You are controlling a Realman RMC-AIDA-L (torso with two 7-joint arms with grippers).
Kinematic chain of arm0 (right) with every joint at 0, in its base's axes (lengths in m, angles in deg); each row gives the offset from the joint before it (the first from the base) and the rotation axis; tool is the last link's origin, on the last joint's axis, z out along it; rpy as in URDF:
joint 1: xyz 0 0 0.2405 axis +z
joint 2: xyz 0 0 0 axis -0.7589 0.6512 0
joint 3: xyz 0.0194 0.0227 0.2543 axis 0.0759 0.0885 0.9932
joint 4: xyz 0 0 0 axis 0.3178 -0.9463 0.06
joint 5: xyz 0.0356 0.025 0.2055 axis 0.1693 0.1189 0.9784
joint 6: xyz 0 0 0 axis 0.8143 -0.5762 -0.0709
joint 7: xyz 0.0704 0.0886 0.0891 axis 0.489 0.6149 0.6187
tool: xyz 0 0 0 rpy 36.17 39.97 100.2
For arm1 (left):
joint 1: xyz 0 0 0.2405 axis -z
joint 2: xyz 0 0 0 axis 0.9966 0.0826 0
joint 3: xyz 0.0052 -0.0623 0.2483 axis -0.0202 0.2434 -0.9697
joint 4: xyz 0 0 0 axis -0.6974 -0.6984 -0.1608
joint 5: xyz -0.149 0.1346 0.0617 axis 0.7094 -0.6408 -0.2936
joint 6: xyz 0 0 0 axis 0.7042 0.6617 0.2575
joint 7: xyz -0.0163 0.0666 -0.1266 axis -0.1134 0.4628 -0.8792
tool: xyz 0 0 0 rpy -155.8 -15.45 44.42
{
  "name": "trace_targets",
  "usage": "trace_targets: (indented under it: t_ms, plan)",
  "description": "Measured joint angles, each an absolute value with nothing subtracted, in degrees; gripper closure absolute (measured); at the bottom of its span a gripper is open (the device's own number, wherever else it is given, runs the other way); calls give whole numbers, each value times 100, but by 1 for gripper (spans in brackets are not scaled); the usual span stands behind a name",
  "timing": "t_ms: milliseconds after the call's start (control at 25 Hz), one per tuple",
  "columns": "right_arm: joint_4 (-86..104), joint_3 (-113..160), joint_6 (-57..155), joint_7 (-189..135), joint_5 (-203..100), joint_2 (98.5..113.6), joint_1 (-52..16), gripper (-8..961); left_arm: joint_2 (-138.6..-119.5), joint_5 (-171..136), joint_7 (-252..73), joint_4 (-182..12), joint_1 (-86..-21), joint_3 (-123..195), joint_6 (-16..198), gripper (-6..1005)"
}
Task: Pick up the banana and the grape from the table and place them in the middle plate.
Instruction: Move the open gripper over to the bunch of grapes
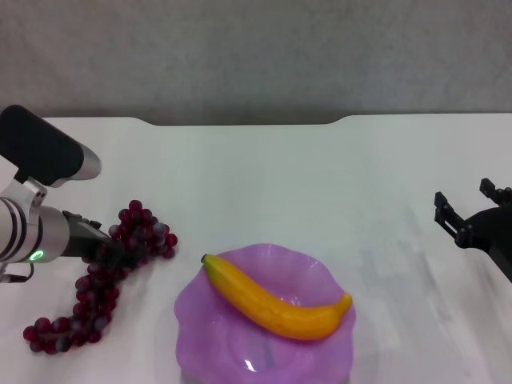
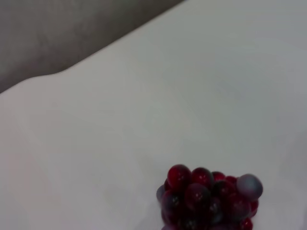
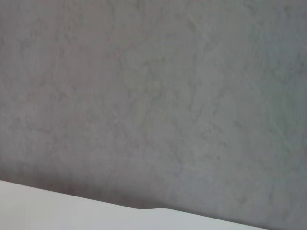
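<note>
A grey wall backs the white table [image 1: 264, 172]. Nearest us on it sits the middle plate [image 1: 200, 320], with the banana [image 1: 276, 306] already lying across it. The grape [image 1: 104, 280] trails on the table to its left. Our left tool [image 1: 112, 250] is down in the bunch; whether it has closed we cannot tell. We should grip near the thick top, lift high so the tail clears the rim. The right tool [image 1: 466, 210] waits spread, well apart.

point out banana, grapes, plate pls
banana [image 1: 276, 308]: head view, mid-body, lying in the plate.
grapes [image 1: 144, 228]: head view, upper clump of the bunch, on the table.
plate [image 1: 192, 332]: head view, left wall of the purple dish.
</note>
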State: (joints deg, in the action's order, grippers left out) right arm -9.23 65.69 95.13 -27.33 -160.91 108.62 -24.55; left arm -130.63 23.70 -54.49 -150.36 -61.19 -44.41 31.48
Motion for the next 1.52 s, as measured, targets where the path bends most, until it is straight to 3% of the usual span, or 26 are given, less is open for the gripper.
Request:
trace_targets:
  t_ms: [1240,1440,1520]
  plan:
    - [-951,6569,9564,-2725,-16091,10870,-2488,167,-13095,2570,-4882,-13451,-5737,-4206,4259,113]
    - [-951,6569,9576,-2724,-16091,10870,-2494,167,-13094,2570,-4903,-13449,-5737,-4181,4293,300]
    - [-951,6569,9576,-2724,-16091,10870,-2494,168,-13094,2577,-4906,-13448,-5742,-4187,4347,327]
